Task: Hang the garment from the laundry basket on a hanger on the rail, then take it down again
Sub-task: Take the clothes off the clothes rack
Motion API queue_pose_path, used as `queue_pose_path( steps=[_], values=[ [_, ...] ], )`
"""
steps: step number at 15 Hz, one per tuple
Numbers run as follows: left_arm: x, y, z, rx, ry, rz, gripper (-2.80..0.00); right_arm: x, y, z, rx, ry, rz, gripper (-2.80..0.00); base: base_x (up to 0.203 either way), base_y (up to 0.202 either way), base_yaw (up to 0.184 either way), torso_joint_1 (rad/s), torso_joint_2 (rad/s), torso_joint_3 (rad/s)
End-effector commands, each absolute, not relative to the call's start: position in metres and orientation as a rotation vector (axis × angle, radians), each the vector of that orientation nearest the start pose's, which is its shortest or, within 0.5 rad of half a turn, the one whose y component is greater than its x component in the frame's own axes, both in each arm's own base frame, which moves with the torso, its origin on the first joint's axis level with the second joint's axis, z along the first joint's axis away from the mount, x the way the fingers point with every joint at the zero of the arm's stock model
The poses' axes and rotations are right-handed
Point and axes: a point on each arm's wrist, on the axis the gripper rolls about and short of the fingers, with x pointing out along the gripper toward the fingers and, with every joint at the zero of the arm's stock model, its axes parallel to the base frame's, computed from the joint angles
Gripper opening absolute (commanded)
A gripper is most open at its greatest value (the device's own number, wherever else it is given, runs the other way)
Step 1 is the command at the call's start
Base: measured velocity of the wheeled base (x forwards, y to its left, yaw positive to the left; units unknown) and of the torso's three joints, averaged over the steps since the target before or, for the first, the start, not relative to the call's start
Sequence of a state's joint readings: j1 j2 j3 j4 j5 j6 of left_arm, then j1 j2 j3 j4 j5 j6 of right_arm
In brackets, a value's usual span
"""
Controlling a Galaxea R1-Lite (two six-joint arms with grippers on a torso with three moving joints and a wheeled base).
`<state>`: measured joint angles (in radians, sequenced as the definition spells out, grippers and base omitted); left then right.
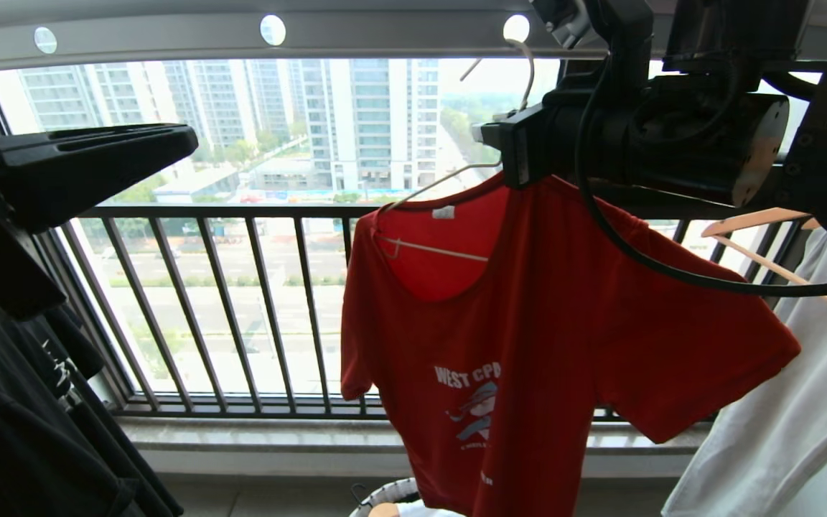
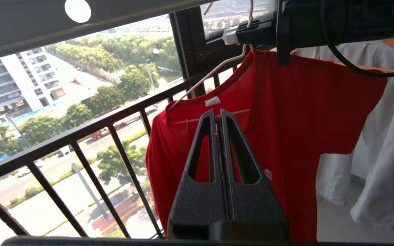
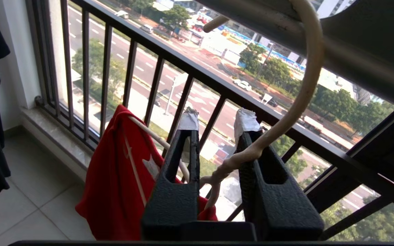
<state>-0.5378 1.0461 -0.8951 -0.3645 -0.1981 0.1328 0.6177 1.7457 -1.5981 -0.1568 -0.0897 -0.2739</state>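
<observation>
The left pincer (image 2: 219, 114) is pressed tight shut and holds nothing. It hangs in the air, a little way in front of the soft red short-sleeved T-shirt with white letters on the chest (image 1: 528, 345).

The right pincer (image 3: 217, 124) is up high, above the shirt's collar. Its two black fingers with grey tape on the tips (image 3: 246, 121) stand one on each side of the twisted neck of the thin cream-white wire hanger (image 3: 248, 153). In the right wrist view a gap shows between the fingers, and the wire lies against one of them. It is not clear that they squeeze the wire yet.

The red shirt hangs on this hanger, just below the right pincer. The hanger's hook curls over the long grey bar with round holes (image 1: 270, 32), above the pincer. So the hanging part looks done, and taking it down is probably next.

The shirt is light and floppy. It would slip and fold if grabbed by the cloth. The wire neck is stiff but thin and smooth, so it is the best place to hold, with a firm squeeze.

Far below the pincers, the small round basket with a white rim (image 1: 385, 495) peeks in under the shirt.
</observation>
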Motion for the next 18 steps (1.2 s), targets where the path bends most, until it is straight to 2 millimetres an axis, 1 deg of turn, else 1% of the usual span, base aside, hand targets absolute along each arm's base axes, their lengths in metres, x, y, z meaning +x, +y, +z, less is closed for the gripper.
queue_pose_path(
  steps=[1, 6, 8, 10, 12, 13, 15, 16, 18],
  values=[
    [0.129, -0.091, 0.319, 0.074, -0.184, -0.774, -2.80, 0.275, 0.193, 0.348, -0.265, -0.085, 0.524, -2.80, 0.000, 0.000, 0.000, 0.000, 0.00, 0.000],
    [0.172, -0.124, 0.295, -0.034, 0.008, -0.801, -2.80, 0.270, 0.191, 0.351, -0.266, -0.082, 0.527, -2.80, 0.000, 0.000, 0.000, 0.000, 0.00, 0.000],
    [0.183, -0.132, 0.288, -0.043, 0.026, -0.801, -2.80, 0.266, 0.194, 0.352, -0.265, -0.085, 0.540, -2.80, 0.000, 0.000, 0.000, 0.000, 0.00, 0.000],
    [0.196, -0.140, 0.279, -0.041, 0.054, -0.798, -2.80, 0.263, 0.192, 0.355, -0.264, -0.090, 0.539, -2.80, 0.000, 0.000, 0.000, 0.000, 0.00, 0.000],
    [0.216, -0.151, 0.272, -0.052, 0.072, -0.782, -2.80, 0.263, 0.192, 0.357, -0.262, -0.097, 0.538, -2.80, 0.000, 0.000, 0.000, 0.000, 0.00, 0.000],
    [0.227, -0.155, 0.275, -0.059, 0.063, -0.772, 0.00, 0.263, 0.192, 0.357, -0.262, -0.097, 0.537, -2.80, 0.000, 0.000, 0.000, 0.000, 0.00, 0.000],
    [0.249, -0.163, 0.282, -0.066, 0.056, -0.742, 0.00, 0.263, 0.192, 0.357, -0.262, -0.099, 0.538, -2.80, 0.000, 0.000, 0.000, 0.000, 0.00, 0.000],
    [0.258, -0.167, 0.282, -0.061, 0.086, -0.718, 0.00, 0.262, 0.192, 0.357, -0.262, -0.099, 0.539, -2.80, 0.000, 0.000, 0.000, 0.000, 0.00, 0.000],
    [0.282, -0.179, 0.270, -0.040, 0.160, -0.615, 0.00, 0.262, 0.191, 0.359, -0.260, -0.104, 0.538, -2.80, 0.000, 0.000, 0.000, 0.000, 0.00, 0.000]
  ],
)
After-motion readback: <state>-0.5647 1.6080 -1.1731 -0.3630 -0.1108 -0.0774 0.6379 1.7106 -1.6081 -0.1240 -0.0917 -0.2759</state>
